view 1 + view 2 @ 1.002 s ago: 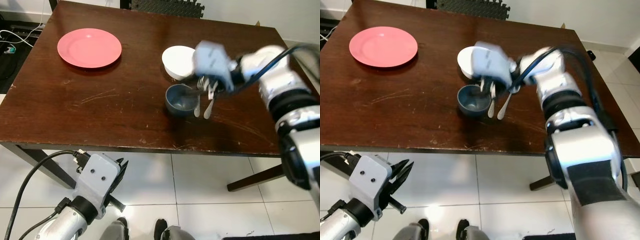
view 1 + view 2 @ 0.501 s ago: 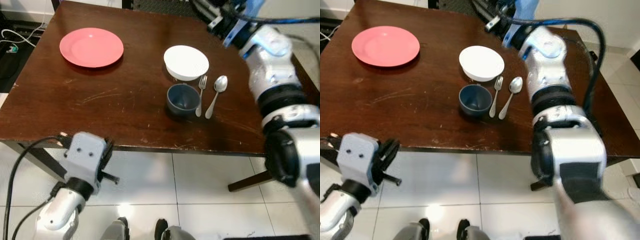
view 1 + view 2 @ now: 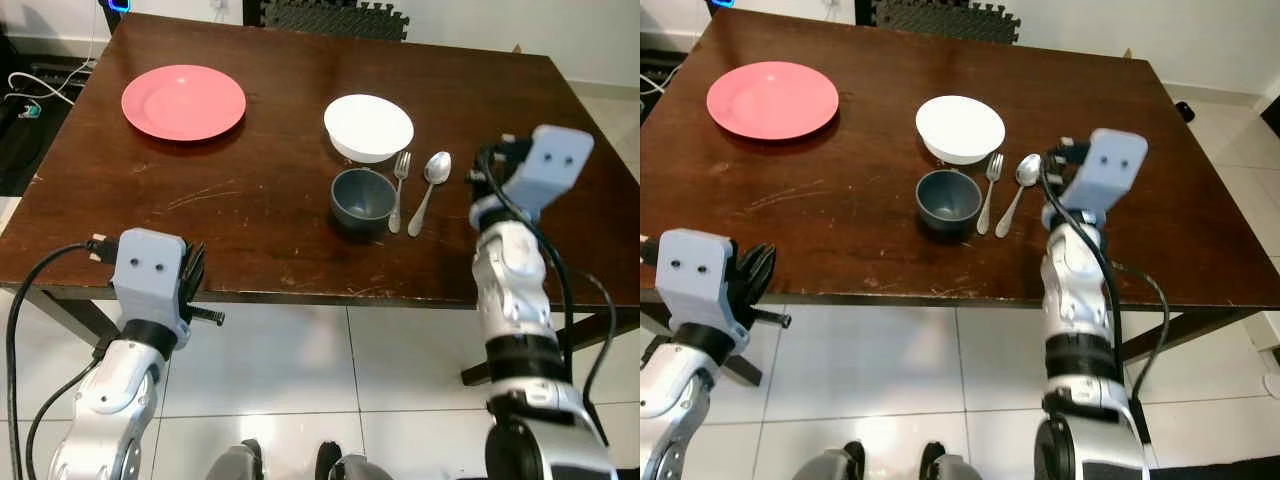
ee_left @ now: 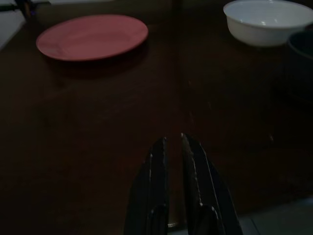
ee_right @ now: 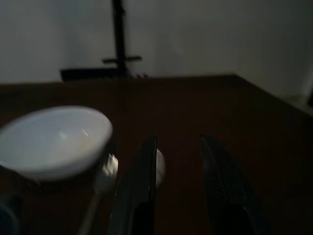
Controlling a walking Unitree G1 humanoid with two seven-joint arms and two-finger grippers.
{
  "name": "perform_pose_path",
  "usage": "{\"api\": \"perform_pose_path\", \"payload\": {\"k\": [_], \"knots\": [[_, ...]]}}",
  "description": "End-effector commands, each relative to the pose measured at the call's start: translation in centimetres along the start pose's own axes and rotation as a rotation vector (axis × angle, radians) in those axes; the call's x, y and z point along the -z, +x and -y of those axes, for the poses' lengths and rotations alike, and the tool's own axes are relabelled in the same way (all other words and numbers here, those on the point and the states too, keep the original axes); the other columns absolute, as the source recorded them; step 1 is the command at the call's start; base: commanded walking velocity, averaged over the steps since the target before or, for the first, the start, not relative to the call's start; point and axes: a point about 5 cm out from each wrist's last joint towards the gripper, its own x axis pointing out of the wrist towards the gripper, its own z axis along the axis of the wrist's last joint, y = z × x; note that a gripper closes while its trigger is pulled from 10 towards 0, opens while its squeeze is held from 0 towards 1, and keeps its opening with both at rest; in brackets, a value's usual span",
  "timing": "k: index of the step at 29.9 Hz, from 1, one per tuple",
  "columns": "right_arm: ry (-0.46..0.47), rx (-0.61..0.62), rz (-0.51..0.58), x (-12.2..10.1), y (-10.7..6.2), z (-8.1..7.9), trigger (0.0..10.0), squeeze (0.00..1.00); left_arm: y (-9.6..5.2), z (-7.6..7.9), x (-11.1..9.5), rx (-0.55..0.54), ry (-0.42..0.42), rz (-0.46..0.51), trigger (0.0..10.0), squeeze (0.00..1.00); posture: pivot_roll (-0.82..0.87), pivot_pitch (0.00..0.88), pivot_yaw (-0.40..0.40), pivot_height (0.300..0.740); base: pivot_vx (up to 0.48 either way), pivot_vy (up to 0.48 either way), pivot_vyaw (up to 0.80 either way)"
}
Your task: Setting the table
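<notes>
A dark wooden table [image 3: 250, 190] carries the whole setting. A pink plate [image 3: 183, 102] lies on its far left part, well apart from the rest. Toward the middle sits a white bowl [image 3: 368, 126], and just in front of it, close to its near rim, a dark grey cup [image 3: 362, 196]. A fork [image 3: 399, 186] lies just to the right of the cup, tines pointing toward the bowl, and a spoon [image 3: 430, 177] lies beside the fork, its bowl end also turned away from the robot. The fork and spoon are close together but apart.

The right end effector [image 5: 176, 147] is raised over the table to the right of the spoon, pointing toward the bowl; its two black fingers stand a moderate gap apart and hold nothing. In its wrist view the spoon's bowl end shows just beyond the left finger and the white bowl further off, with the fork between them.

The left end effector [image 4: 172, 142] hovers at the near edge of the table on the left side, its fingers nearly closed with only a thin slit between them, empty. Its view looks across bare dark wood to the pink plate and the white bowl.

Beyond the far edge lie a black foam mat [image 3: 325, 17] and some cables [image 3: 35, 85] on the white tiled floor [image 3: 350, 380].
</notes>
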Motion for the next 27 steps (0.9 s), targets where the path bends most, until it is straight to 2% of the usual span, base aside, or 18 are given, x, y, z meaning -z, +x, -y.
{"api": "perform_pose_path", "payload": {"k": [1, 7, 14, 27], "knots": [[0.014, 0.023, -0.003, -0.2, -0.2, 0.4, 10.0, 0.00, 0.0, -0.1, 0.8, -0.012, -0.008, -0.038, 10.0, 0.00, 0.13, 0.165, -0.005, 0.740, 0.000, 0.000, 0.00], [0.011, 0.007, -0.014, -0.4, -0.6, 0.0, 10.0, 0.00, 0.2, -0.4, 0.9, -0.038, 0.011, -0.037, 10.0, 0.00, 0.13, 0.164, -0.003, 0.740, 0.000, 0.000, 0.00], [0.002, -0.025, -0.036, -0.7, -1.4, -1.0, 10.0, 0.00, 0.3, -0.9, 1.3, -0.079, 0.023, -0.046, 10.0, 0.00, 0.13, 0.168, -0.010, 0.740, 0.477, 0.000, 0.00], [-0.011, -0.009, -0.061, -0.6, -1.4, -0.3, 10.0, 0.00, 0.3, -0.8, 1.5, -0.078, 0.037, -0.047, 10.0, 0.00, 0.13, 0.165, -0.010, 0.740, 0.480, 0.000, 0.00]]}}
